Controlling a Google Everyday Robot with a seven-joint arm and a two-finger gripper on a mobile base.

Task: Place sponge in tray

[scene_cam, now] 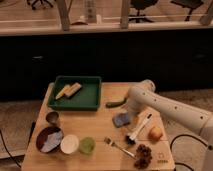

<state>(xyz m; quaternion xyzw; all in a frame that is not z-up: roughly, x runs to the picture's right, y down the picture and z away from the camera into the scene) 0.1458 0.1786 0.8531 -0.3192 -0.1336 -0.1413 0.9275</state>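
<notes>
The sponge [121, 119], a blue-grey block, lies on the wooden table right of centre. The green tray [93, 98] stands at the table's back left and holds two yellowish pieces [68, 90]. My gripper [131, 113] hangs at the end of the white arm [165, 107], which reaches in from the right. It is right beside the sponge's upper right edge. I cannot tell whether it touches the sponge.
A green vegetable [116, 104] lies just behind the sponge. A white-handled brush [139, 129], an orange fruit [155, 133], a fork [116, 146] and a brown cluster [143, 155] lie at the front right. A metal can [52, 118], a dark bowl [49, 139], a white bowl [69, 143] and a green cup [87, 145] stand at the front left.
</notes>
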